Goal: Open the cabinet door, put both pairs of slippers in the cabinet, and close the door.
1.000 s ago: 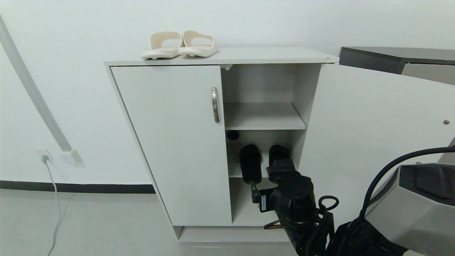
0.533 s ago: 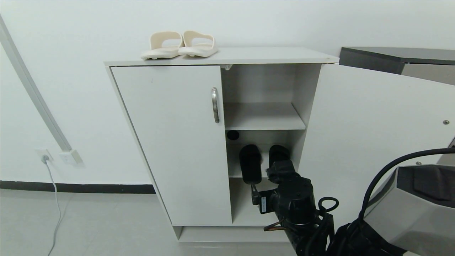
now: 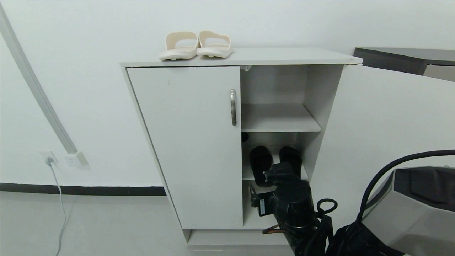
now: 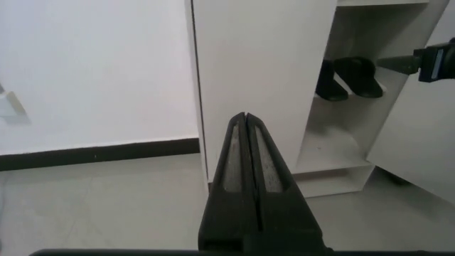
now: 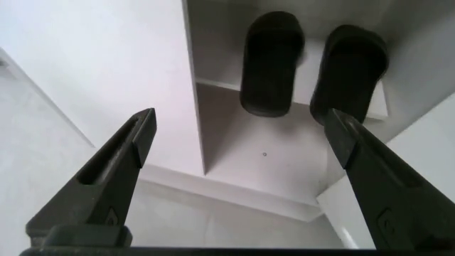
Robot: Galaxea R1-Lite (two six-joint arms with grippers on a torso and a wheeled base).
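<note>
A beige pair of slippers [image 3: 195,45] lies on top of the white cabinet [image 3: 185,142]. Its right door [image 3: 384,124] stands wide open; the left door, with a metal handle [image 3: 233,106], is closed. A black pair of slippers [image 3: 261,165] sits side by side on the middle shelf, toes inward, also seen as black slippers [image 5: 271,62] from the right wrist. My right gripper [image 5: 242,142] is open and holds nothing, just in front of that shelf and slightly below it. My left gripper [image 4: 245,142] is shut on nothing, low and back from the closed left door.
The upper shelf [image 3: 279,119] and the bottom compartment hold nothing. A wall outlet with a cable [image 3: 49,160] and a slanted grey conduit [image 3: 35,89] are left of the cabinet. A dark grey counter [image 3: 401,57] stands behind the open door. Bare tiled floor lies left of the cabinet.
The head camera has shifted, so the cabinet sits further right in the picture. My right gripper has drawn slightly back from the black slippers.
</note>
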